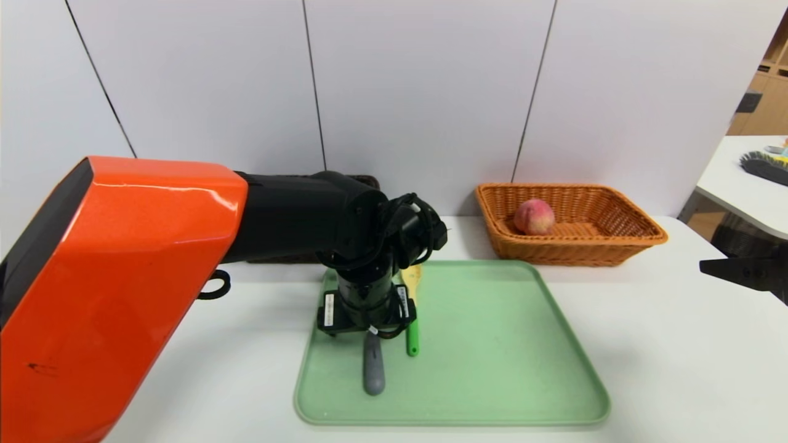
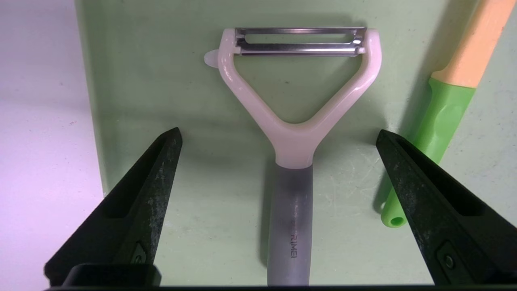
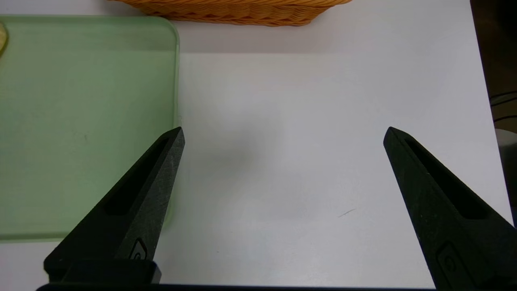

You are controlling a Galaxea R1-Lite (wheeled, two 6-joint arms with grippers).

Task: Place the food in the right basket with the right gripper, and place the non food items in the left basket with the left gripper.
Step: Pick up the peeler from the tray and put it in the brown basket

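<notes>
The white-headed, grey-handled peeler lies on the green tray, its handle pointing toward me. My left gripper hangs open just above it, one finger on each side of the neck. The spatula, with its yellow head and green handle, lies right beside it. The peach rests inside the orange basket. Only a sliver of the dark basket shows behind my left arm. The brown towel is hidden. My right gripper is open and empty over bare table to the tray's right.
The green tray fills the middle of the white table, and its right half is bare. White wall panels stand close behind the baskets. A second table with a brush stands at the far right.
</notes>
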